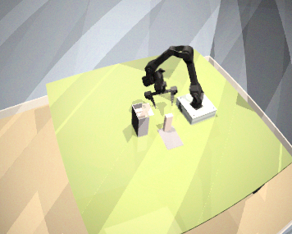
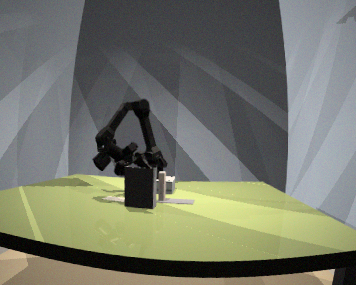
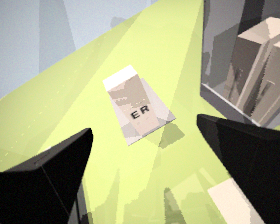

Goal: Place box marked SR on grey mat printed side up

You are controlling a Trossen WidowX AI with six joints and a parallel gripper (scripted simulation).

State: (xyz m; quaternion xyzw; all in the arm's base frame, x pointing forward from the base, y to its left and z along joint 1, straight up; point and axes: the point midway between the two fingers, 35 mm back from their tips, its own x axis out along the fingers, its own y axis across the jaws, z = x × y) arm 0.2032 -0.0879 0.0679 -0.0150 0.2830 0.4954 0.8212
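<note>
A pale box marked ER (image 1: 168, 122) (image 2: 162, 185) (image 3: 131, 95) stands upright on the grey mat (image 1: 173, 141) (image 2: 183, 201) (image 3: 160, 109); its printed side faces sideways, toward the wrist camera. The dark bin (image 1: 134, 121) (image 2: 140, 187) (image 3: 215, 55) stands beside the mat. Two pale boxes show inside it in the wrist view, one a nearer box (image 3: 248, 57); no code on them is readable. My gripper (image 1: 163, 105) (image 3: 144, 125) is open and empty, above the table and back from the ER box. In the exterior view its fingertips are hidden behind the bin.
A flat pale piece (image 2: 115, 199) (image 3: 232, 200) lies on the green table (image 1: 113, 169) (image 2: 228, 226) beside the bin, on the arm's side. The white arm base (image 1: 199, 112) (image 2: 170, 184) stands behind the mat. The bin's tall walls rise close to the ER box.
</note>
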